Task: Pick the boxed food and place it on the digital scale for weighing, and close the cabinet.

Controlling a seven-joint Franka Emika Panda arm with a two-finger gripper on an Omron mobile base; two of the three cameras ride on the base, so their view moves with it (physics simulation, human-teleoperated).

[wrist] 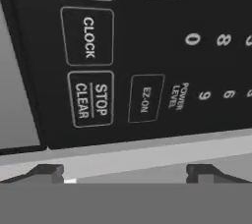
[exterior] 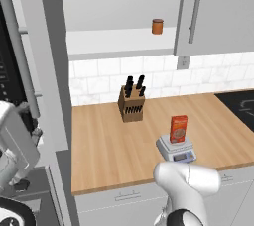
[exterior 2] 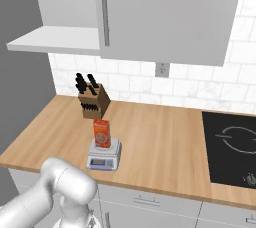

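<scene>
Facing microwave keypad, fingers spread.

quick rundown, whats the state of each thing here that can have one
boxed food: upright on the digital scale
digital scale: on the counter, loaded
cabinet: left side open, right door shut
can: upright on the cabinet shelf
knife block: knives in
gripper: fingers open, empty, facing the microwave panel
</scene>
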